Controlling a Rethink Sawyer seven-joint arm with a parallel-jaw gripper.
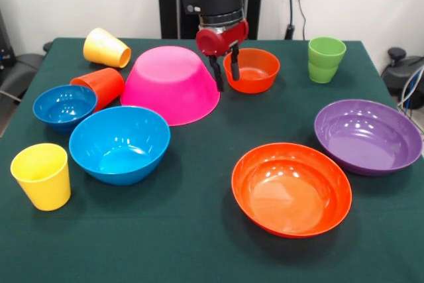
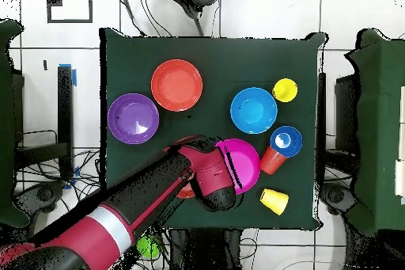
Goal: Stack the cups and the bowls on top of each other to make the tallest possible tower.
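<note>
My gripper (image 1: pixel 226 73) hangs open at the back of the table, both fingers above the table in front of the small orange bowl (image 1: pixel 255 71). The large pink bowl (image 1: pixel 171 84) lies upside down just left of it. Only the two green cups are stacked, one inside the other. The medium blue bowl (image 1: pixel 119 144) and small blue bowl (image 1: pixel 64 105) stand upright at the left. An orange-red cup (image 1: pixel 99 86) and a yellow cup (image 1: pixel 106 48) lie on their sides. Another yellow cup (image 1: pixel 41 175) and the green cups (image 1: pixel 325 59) stand upright. In the overhead view my arm (image 2: pixel 198 176) hides the gripper.
The wide shallow orange bowl (image 1: pixel 291 189) sits front right, the wide purple bowl (image 1: pixel 368 136) beyond it at the right edge. In the overhead view they are the orange bowl (image 2: pixel 176 85) and purple bowl (image 2: pixel 133 118), far from the pink bowl (image 2: pixel 241 164).
</note>
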